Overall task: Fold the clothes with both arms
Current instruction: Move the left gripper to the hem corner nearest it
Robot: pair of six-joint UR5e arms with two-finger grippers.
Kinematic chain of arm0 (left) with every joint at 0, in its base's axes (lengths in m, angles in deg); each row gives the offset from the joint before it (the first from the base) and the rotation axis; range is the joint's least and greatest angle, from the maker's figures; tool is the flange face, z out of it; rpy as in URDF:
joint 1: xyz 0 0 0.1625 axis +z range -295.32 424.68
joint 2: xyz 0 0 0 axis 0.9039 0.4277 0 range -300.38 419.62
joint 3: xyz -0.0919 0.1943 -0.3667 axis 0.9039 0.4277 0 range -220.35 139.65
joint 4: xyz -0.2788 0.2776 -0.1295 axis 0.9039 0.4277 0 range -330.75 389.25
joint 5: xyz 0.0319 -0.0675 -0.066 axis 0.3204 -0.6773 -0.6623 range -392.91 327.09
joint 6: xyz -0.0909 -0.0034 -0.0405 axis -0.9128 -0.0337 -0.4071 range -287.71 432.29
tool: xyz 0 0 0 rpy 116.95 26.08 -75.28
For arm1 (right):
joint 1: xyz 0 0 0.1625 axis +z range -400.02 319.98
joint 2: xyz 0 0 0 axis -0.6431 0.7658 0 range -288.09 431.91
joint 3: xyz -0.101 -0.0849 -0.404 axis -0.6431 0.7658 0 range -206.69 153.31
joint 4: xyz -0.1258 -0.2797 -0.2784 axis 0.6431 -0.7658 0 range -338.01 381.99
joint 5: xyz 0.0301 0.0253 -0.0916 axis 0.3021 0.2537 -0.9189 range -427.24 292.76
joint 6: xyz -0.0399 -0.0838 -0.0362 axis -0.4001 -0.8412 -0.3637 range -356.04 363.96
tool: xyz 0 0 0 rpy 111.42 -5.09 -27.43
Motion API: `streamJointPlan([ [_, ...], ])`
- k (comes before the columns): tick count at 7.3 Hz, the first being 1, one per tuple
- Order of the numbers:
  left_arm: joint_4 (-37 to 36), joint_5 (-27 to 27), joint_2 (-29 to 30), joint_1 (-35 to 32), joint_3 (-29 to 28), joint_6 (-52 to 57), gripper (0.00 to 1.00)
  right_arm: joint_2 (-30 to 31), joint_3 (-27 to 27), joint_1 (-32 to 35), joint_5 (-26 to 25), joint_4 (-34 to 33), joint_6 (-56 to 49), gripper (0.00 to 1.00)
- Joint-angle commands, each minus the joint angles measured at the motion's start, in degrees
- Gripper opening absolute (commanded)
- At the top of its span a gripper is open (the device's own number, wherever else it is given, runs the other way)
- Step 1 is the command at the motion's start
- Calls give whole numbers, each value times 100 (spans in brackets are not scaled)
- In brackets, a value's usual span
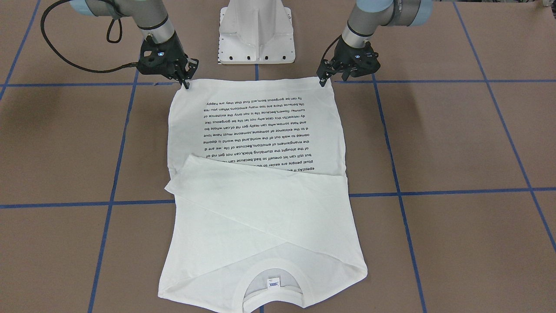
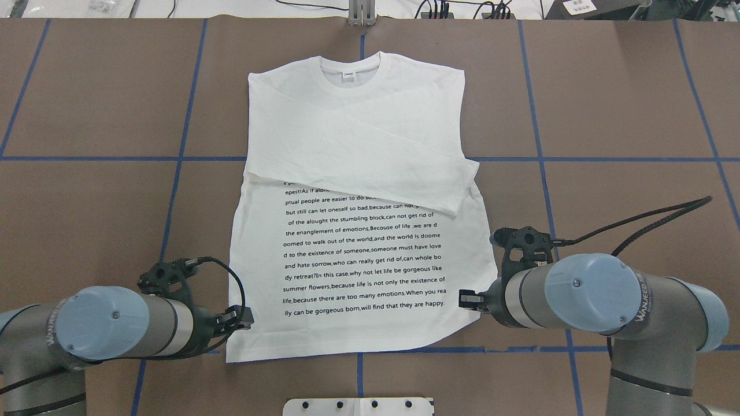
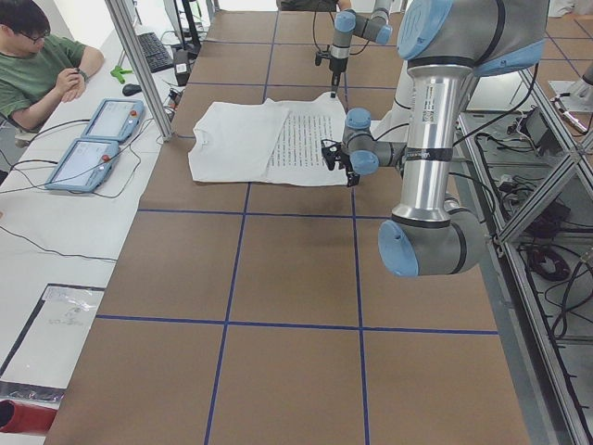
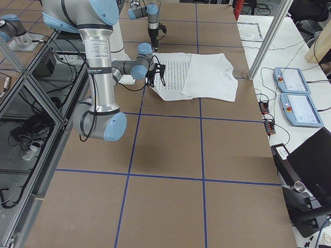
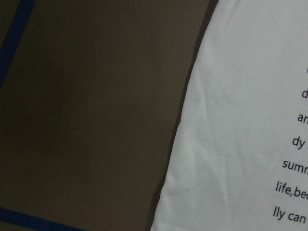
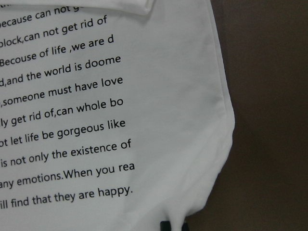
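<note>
My right fingers (image 1: 186, 81) pinch one hem corner of the white T-shirt (image 1: 260, 217), upper left in the front-facing view, and the cloth is puckered there. My left fingers (image 1: 322, 77) look spread, just at the other hem corner, upper right. The T-shirt lies across the middle of the brown table (image 1: 456, 139), printed text up, sleeves folded across the chest, collar at the bottom edge.

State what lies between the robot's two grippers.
The T-shirt's hem runs from the left gripper to the right gripper, clearest in the front-facing view.
</note>
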Motion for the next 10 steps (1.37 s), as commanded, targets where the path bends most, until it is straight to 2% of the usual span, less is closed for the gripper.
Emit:
streamJointPlan([
  [1,-223,18,221,68,-122,-33,80,-43,3,12,10,0,0,0],
  [10,-232,27,150,358,-113,-200,71,-43,3,21,10,0,0,0],
])
